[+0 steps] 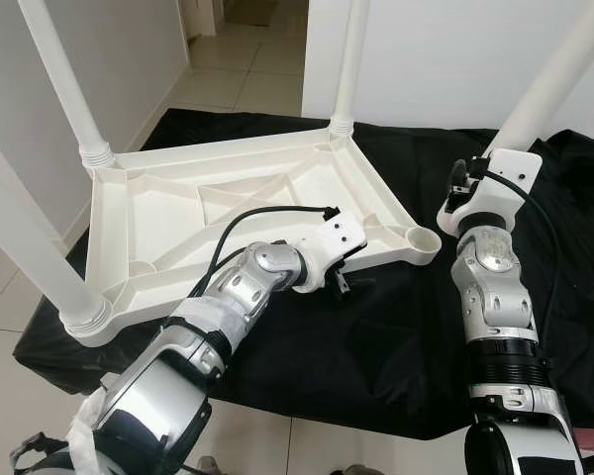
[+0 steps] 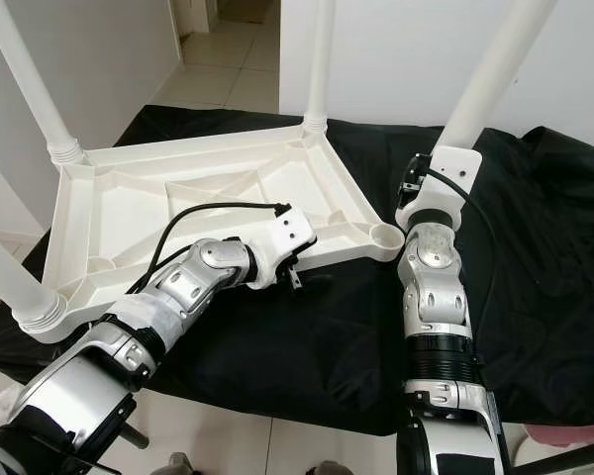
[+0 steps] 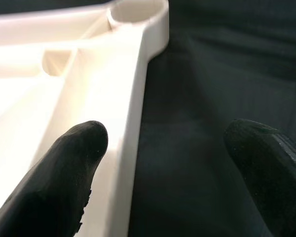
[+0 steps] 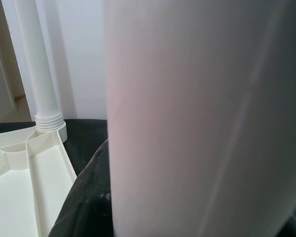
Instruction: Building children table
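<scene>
A white plastic table [image 1: 228, 198] lies upside down on a black cloth [image 1: 396, 336]. Three white legs stand in its corners: far left [image 1: 64, 79], far right [image 1: 351, 59] and near left [image 1: 25, 247]. The near right socket [image 1: 423, 238] is empty. My right gripper [image 1: 472, 178] is shut on a fourth leg [image 1: 559, 69], which tilts up to the right just beyond that socket; its lower end is hidden. My left gripper [image 1: 348, 282] is open and straddles the table's near rim [image 3: 130, 133], with one finger [image 3: 64, 182] over the table and the other [image 3: 271, 168] over the cloth.
The cloth covers a raised work table on a pale tiled floor [image 1: 247, 79] with white walls [image 1: 445, 59] behind and at the left. A doorway opens at the far end. The cloth's front edge runs close to my body.
</scene>
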Robot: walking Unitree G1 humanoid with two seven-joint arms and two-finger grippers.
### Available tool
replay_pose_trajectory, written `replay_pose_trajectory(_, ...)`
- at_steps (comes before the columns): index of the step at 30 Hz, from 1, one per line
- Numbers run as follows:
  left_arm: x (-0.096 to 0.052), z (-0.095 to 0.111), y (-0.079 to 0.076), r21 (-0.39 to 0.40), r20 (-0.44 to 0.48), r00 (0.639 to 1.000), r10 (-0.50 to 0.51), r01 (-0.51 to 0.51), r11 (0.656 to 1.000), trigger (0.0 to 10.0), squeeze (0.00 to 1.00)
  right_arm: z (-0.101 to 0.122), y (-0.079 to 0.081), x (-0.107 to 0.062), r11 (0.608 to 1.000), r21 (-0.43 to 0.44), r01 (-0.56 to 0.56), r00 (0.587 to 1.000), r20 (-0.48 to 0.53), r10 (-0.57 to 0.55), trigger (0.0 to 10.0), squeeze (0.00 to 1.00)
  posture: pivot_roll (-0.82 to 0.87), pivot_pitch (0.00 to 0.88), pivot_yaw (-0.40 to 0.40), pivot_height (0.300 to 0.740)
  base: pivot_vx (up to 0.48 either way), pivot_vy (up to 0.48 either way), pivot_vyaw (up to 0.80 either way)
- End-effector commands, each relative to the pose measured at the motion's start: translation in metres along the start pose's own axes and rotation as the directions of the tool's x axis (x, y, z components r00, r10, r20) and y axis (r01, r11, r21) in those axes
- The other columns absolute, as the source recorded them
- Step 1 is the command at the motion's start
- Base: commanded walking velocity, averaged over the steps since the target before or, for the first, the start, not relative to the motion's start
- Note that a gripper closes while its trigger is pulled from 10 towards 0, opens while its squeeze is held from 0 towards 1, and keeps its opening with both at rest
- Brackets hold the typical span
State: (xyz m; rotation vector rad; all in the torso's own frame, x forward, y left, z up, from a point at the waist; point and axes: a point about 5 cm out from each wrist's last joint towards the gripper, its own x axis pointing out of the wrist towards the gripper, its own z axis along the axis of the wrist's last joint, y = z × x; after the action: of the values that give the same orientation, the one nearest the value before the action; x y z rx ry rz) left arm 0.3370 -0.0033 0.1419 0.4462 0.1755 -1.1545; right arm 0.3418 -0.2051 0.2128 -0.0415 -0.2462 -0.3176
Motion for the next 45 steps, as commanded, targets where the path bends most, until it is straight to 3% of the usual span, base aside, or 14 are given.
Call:
replay_pose_trajectory(1, 0.002, -0.001, 0.009, 0.025, -0.030, 0.992, 0.124, -0.123, 0.992, 10.0, 0.00, 0.003, -0.001, -0.001, 1.000, -0.001, 0.008, 1.000, 0.006, -0.008, 10.0, 0.00, -0.09, 0.000, 0.018, 0.740, 0.000, 0.000, 0.00)
replay_pose_trajectory(11, 0.011, -0.012, 0.002, 0.077, -0.129, 0.988, 0.091, -0.081, 0.994, 10.0, 0.00, 0.001, 0.000, -0.001, 1.000, -0.006, 0.004, 1.000, -0.004, -0.004, 10.0, 0.00, -0.09, 0.000, 0.022, 0.740, 0.000, 0.000, 0.00)
replay_pose_trajectory(15, 0.012, -0.015, 0.001, 0.056, -0.152, 0.986, 0.070, -0.062, 0.997, 10.0, 0.00, 0.001, 0.000, -0.001, 1.000, -0.007, 0.005, 1.000, -0.006, -0.005, 10.0, 0.00, -0.09, 0.000, 0.025, 0.740, 0.000, 0.000, 0.00)
replay_pose_trajectory(16, 0.013, -0.015, 0.000, 0.063, -0.147, 0.987, 0.057, -0.048, 0.997, 5.8, 0.00, 0.001, 0.001, -0.001, 1.000, -0.006, 0.006, 1.000, -0.007, -0.006, 10.0, 0.00, -0.09, 0.000, 0.028, 0.740, 0.000, 0.000, 0.00)
replay_pose_trajectory(17, 0.013, -0.015, 0.000, 0.063, -0.147, 0.987, 0.057, -0.048, 0.997, 5.8, 0.00, 0.001, 0.001, -0.001, 1.000, -0.006, 0.006, 1.000, -0.007, -0.006, 10.0, 0.00, -0.09, 0.000, 0.028, 0.740, 0.000, 0.000, 0.00)
replay_pose_trajectory(18, 0.012, -0.013, 0.000, 0.064, -0.138, 0.989, 0.044, -0.035, 0.997, 4.6, 0.00, 0.001, 0.001, -0.001, 1.000, -0.006, 0.007, 1.000, -0.007, -0.007, 10.0, 0.00, -0.09, 0.000, 0.030, 0.740, 0.000, 0.000, 0.00)
replay_pose_trajectory(19, 0.012, -0.012, 0.000, 0.063, -0.128, 0.991, 0.029, -0.021, 0.998, 0.7, 0.00, 0.000, 0.001, -0.001, 1.000, -0.006, 0.008, 1.000, -0.007, -0.008, 10.0, 0.00, -0.09, 0.000, 0.030, 0.740, 0.000, 0.000, 0.00)
replay_pose_trajectory(20, 0.012, -0.011, 0.000, 0.062, -0.122, 0.992, 0.019, -0.012, 0.998, 0.0, 0.00, 0.000, 0.001, -0.001, 1.000, -0.006, 0.009, 1.000, -0.008, -0.009, 10.0, 0.00, -0.09, 0.000, 0.030, 0.740, 0.000, 0.000, 0.00)
replay_pose_trajectory(30, 0.004, -0.011, -0.012, 0.099, -0.079, 0.980, -0.181, 0.188, 0.977, 0.0, 0.00, 0.001, -0.001, 0.000, 1.000, -0.012, 0.013, 1.000, -0.009, -0.013, 10.0, 0.00, -0.09, 0.000, 0.030, 0.740, 0.000, 0.000, 0.00)
replay_pose_trajectory(38, -0.004, -0.017, -0.018, 0.129, -0.087, 0.963, -0.256, 0.266, 0.955, 0.0, 0.00, 0.001, -0.002, 0.001, 1.000, -0.015, 0.015, 1.000, -0.008, -0.015, 10.0, 0.00, -0.09, 0.000, 0.028, 0.740, 0.000, 0.000, 0.00)
replay_pose_trajectory(41, -0.026, -0.022, -0.027, 0.170, -0.082, 0.929, -0.360, 0.369, 0.914, 0.0, 0.00, 0.001, -0.004, 0.002, 1.000, -0.020, 0.023, 1.000, -0.009, -0.023, 10.0, 0.00, -0.09, 0.000, 0.030, 0.740, 0.000, 0.000, 0.00)
replay_pose_trajectory(45, -0.034, -0.020, -0.027, 0.185, -0.075, 0.927, -0.368, 0.376, 0.908, 0.0, 0.00, 0.001, -0.004, 0.003, 1.000, -0.021, 0.023, 1.000, -0.010, -0.024, 10.0, 0.00, -0.08, 0.000, 0.029, 0.740, 0.000, 0.000, 0.00)
